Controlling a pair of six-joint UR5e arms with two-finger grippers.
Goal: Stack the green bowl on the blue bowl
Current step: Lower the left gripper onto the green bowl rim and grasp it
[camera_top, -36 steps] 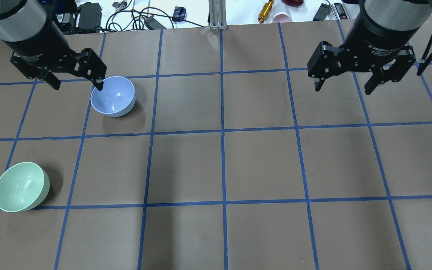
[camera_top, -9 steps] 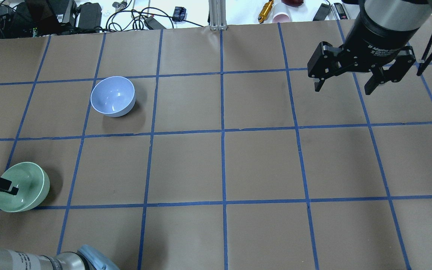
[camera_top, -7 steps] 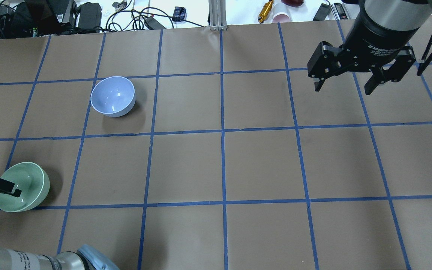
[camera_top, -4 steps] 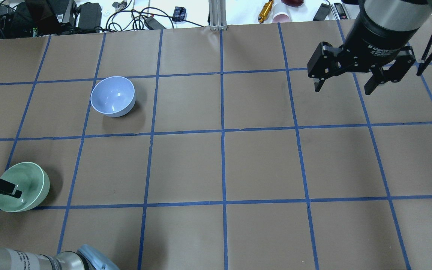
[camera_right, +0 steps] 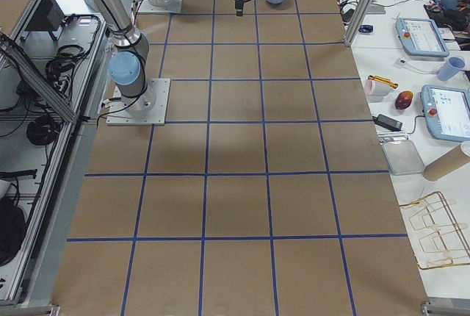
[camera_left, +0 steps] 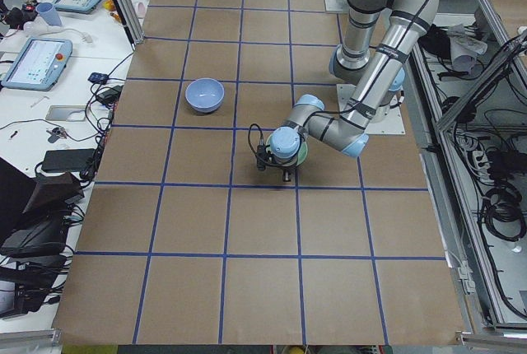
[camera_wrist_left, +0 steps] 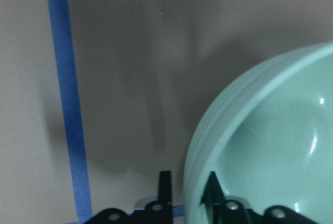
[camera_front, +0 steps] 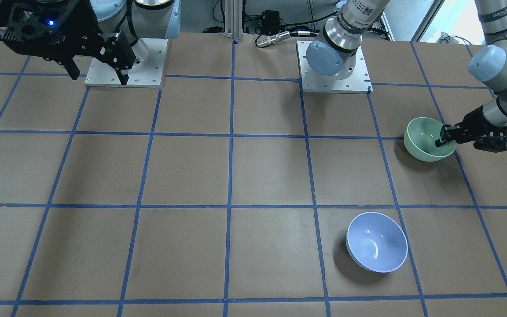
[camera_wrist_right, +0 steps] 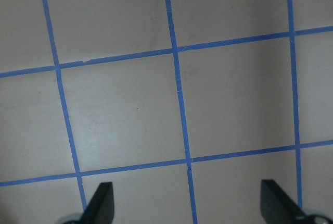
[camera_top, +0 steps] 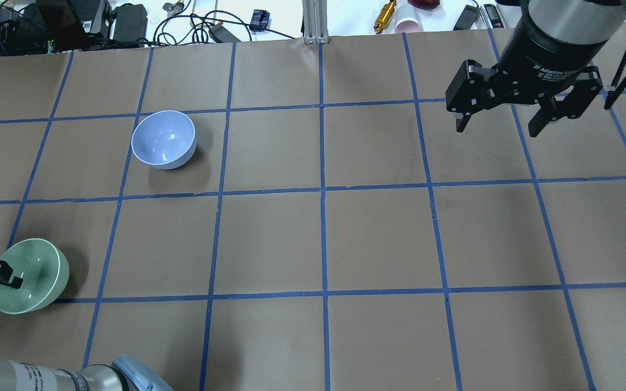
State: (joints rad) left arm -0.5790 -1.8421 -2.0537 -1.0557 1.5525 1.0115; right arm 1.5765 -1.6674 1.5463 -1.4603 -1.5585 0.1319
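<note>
The green bowl [camera_top: 33,274] sits at the near left of the table, also in the front-facing view [camera_front: 425,138] and the left wrist view [camera_wrist_left: 270,140]. My left gripper [camera_top: 8,279] is shut on its left rim, one finger inside the bowl and one outside [camera_wrist_left: 164,187]. The blue bowl [camera_top: 163,139] stands upright and empty farther out, about two grid squares away; it also shows in the front-facing view [camera_front: 376,248]. My right gripper [camera_top: 496,129] is open and empty, hovering high over the far right of the table, far from both bowls.
The table is brown paper marked with a blue tape grid [camera_top: 322,190]. Cables, chargers and small tools [camera_top: 220,30] lie past the far edge. A silver post [camera_top: 313,21] stands at the far middle edge. The left arm's elbow [camera_top: 128,374] lies along the near left edge.
The left gripper's fingers have closed on the green bowl's rim. The bowl has shifted slightly left and toward the near edge. The right arm and the blue bowl have not moved.
</note>
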